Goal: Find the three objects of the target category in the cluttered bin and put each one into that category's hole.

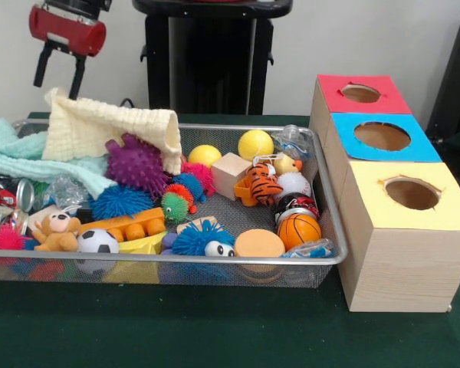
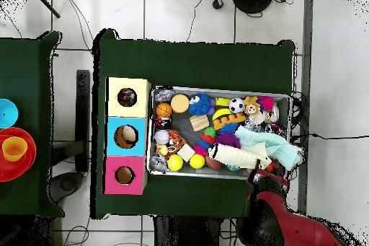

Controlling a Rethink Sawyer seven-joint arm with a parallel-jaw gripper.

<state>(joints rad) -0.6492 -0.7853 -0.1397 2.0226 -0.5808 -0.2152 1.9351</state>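
Hanging above the far left corner of the bin (image 1: 322,259) in the front view, my gripper (image 1: 59,74) shows two black fingers spread apart below its red housing, holding nothing. Its tips sit just over the cream waffle towel (image 1: 111,128), which drapes across the rim there; whether they touch the cloth I cannot tell. Beside it lies the mint waffle towel (image 1: 31,157), partly spilling over the bin's left end. Toys crowd the mesh floor: a purple spiky ball (image 1: 136,164), a small soccer ball (image 1: 97,241), a plush bear (image 1: 57,230), a wooden cube (image 1: 231,173), two yellow balls, a tiger figure (image 1: 263,182) and a basketball (image 1: 299,229). A clear crinkled wad (image 1: 292,139) rests at the far right corner, and another crinkled clear wad (image 1: 63,189) sits among the toys at left. To the right of the bin stands the row of boxes; the hole (image 1: 412,193) in the yellow top is nearest the camera, well apart from my gripper. Overhead, my arm (image 2: 277,218) enters beside the bin's corner.
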